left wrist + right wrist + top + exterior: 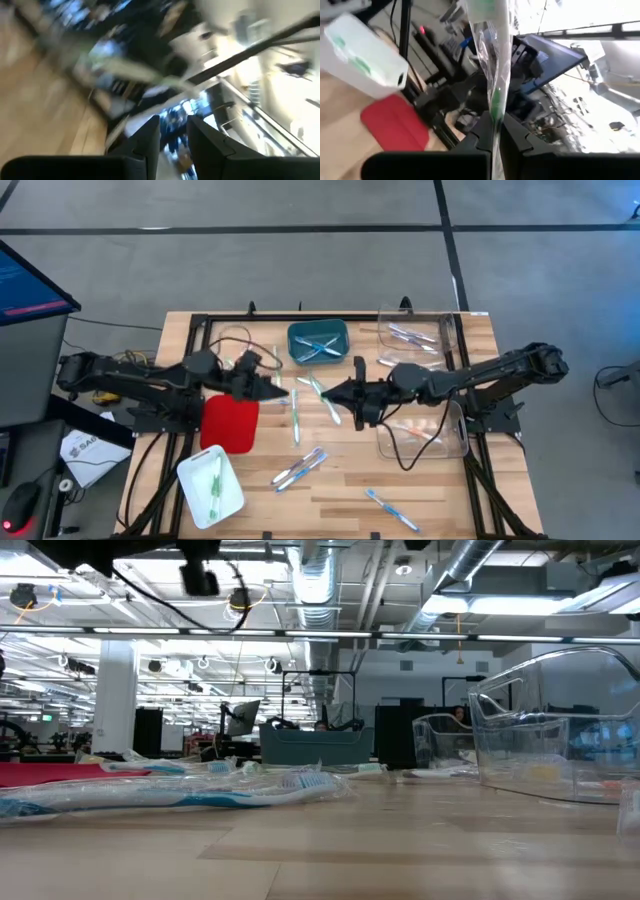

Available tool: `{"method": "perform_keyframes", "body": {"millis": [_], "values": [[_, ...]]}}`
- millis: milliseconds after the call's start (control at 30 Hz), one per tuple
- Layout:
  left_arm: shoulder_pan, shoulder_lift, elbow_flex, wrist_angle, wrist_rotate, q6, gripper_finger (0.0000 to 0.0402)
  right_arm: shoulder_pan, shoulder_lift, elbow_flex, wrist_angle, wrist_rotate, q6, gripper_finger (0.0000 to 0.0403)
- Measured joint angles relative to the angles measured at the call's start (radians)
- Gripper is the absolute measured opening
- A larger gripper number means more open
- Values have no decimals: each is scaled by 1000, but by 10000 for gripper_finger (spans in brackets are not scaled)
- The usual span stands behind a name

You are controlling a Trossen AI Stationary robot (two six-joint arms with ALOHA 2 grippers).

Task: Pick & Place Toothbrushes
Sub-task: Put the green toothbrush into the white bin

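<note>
My right gripper (325, 392) (495, 125) reaches in level from the table's right, above mid-table. It is shut on a light green toothbrush (495, 75) in a clear wrapper. My left gripper (283, 390) (174, 127) faces it from the left, open, with nothing visible in the gap between its fingers. Below them, green toothbrushes (295, 418) lie flat on the wood. Blue ones lie nearer the front (300, 468) (392, 508). In the low view, wrapped toothbrushes (180, 795) lie along the tabletop. My right gripper pinches the wrapped toothbrush between its two fingers, part-way along its green handle (496, 112). The fingers come level from the table's right and lie across it. It sticks out on both sides of the fingers, one end beyond the picture's top, lifted clear of the table.
A teal bin (318, 342) with toothbrushes stands at the far middle. Two clear bins stand on the right (415, 335) (425, 430). A white bin (212, 485) with green toothbrushes and a red tray (230, 423) are at the near left. Black cables loop near both arms.
</note>
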Motion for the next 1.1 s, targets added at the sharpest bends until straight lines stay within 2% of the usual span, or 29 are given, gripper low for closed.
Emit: {"method": "perform_keyframes", "body": {"millis": [100,200,300,433,600,867,967,1100], "values": [[-67,0,0,-140,-49,-74,92,38,34,1,2,122,-61,4],[-142,0,0,-254,-145,-154,92,84,66,3,-22,244,-119,5],[-173,1,0,-295,-214,-207,92,134,137,-6,-30,388,-178,5],[-171,0,0,-295,-249,-204,92,181,273,2,147,540,-304,5],[-158,9,0,-350,-241,-139,92,216,479,28,454,663,-538,5],[-95,68,0,-369,-248,12,92,218,779,145,978,682,-947,5],[-71,89,0,-367,-245,72,92,218,847,202,1042,678,-1050,6],[-49,98,0,-366,-223,110,92,215,888,230,1034,705,-1035,5]]}}
